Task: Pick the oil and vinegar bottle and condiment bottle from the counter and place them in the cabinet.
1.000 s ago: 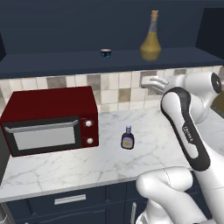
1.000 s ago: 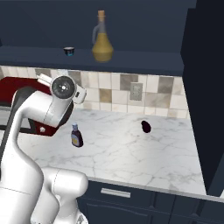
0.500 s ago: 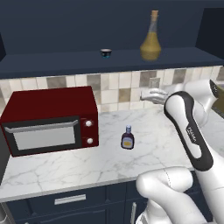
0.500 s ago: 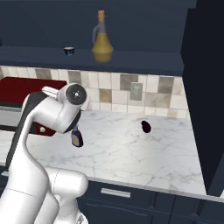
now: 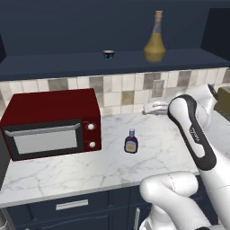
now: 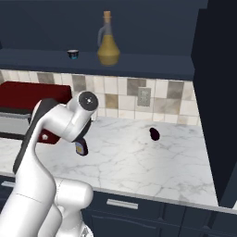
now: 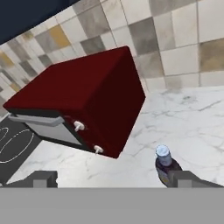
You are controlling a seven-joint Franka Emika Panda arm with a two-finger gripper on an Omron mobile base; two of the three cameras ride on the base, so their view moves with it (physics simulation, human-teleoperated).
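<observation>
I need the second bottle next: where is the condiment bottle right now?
The condiment bottle stands upright on the counter, just right of the red microwave in the left base view.

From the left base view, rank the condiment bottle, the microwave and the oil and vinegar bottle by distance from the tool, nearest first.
Tool open, by the backsplash.
1. Condiment bottle, on the counter just below-left.
2. Microwave, further left.
3. Oil and vinegar bottle, up on the cabinet ledge; close to the microwave's rank.
</observation>
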